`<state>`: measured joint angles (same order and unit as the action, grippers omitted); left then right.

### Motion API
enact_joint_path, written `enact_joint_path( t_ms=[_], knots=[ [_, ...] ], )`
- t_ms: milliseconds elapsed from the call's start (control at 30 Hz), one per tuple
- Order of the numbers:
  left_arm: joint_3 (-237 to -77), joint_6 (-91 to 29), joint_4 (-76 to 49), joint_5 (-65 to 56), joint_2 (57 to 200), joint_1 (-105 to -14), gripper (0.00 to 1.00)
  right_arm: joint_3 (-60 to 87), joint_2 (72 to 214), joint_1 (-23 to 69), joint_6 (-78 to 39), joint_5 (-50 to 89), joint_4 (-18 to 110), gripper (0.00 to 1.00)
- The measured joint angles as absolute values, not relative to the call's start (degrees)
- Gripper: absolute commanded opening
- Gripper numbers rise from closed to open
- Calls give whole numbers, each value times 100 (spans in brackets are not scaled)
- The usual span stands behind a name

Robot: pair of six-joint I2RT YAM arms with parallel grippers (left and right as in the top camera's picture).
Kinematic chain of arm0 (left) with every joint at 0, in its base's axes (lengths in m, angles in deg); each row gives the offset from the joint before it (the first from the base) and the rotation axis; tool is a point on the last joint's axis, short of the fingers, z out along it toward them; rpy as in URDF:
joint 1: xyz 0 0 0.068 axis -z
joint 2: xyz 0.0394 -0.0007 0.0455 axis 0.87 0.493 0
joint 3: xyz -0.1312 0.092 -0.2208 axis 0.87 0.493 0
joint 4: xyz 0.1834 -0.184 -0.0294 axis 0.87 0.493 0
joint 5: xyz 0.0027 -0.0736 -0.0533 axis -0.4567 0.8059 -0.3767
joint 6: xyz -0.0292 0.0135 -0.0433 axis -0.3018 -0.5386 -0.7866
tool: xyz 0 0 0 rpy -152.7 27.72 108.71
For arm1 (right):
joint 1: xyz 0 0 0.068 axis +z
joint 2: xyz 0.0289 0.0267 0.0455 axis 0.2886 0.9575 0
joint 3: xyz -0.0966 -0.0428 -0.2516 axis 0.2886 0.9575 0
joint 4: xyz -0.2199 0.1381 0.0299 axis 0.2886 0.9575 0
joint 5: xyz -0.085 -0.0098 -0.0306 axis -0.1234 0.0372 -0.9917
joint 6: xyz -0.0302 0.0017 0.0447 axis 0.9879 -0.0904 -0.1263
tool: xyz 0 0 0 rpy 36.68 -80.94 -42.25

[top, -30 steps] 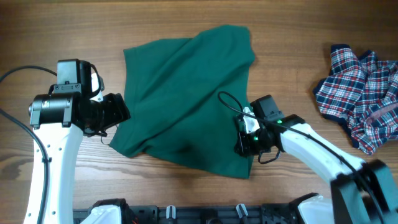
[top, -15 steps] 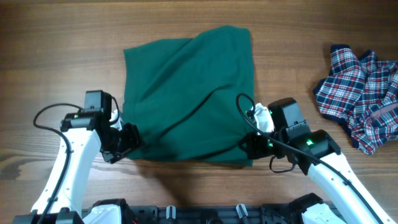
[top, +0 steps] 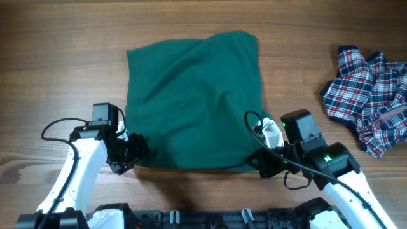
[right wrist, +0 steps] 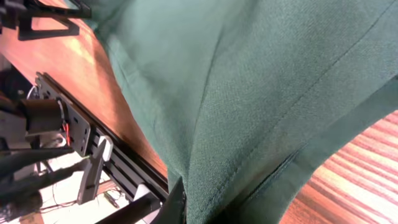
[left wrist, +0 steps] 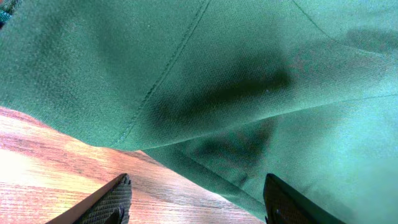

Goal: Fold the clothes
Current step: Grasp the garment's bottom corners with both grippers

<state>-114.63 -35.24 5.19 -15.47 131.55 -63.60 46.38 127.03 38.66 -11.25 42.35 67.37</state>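
Note:
The dark green garment [top: 191, 102] lies spread on the wooden table, with its near edge close to the table's front. It fills the left wrist view [left wrist: 249, 74] and the right wrist view [right wrist: 261, 81]. My left gripper [top: 131, 154] is at the garment's near left corner. Its jaws [left wrist: 202, 202] are open, with the hem lying between them over bare wood. My right gripper [top: 261, 164] is at the near right corner, and its jaws [right wrist: 199, 208] are shut on a fold of the green cloth. The plaid garment [top: 369, 95] lies crumpled at the far right.
The table's front edge, with a black rail and mounts [right wrist: 81, 134], runs near my right gripper. A black cable [top: 253, 121] loops from the right arm over the green cloth. Bare wood [top: 57, 76] surrounds the green garment.
My left arm has moved toward the table's front, to a near corner of the green garment, and my right gripper has risen. The garment's near edge is now straighter and squarer. The plaid garment has not moved.

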Motion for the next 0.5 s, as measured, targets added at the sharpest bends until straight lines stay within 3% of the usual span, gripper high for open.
enact_joint_path(
  t_ms=[500],
  knots=[
    [-11435,-4468,541,-2135,13152,-6360,70,4504,12636,3866,-2583,3540,6018,4]
  ],
)
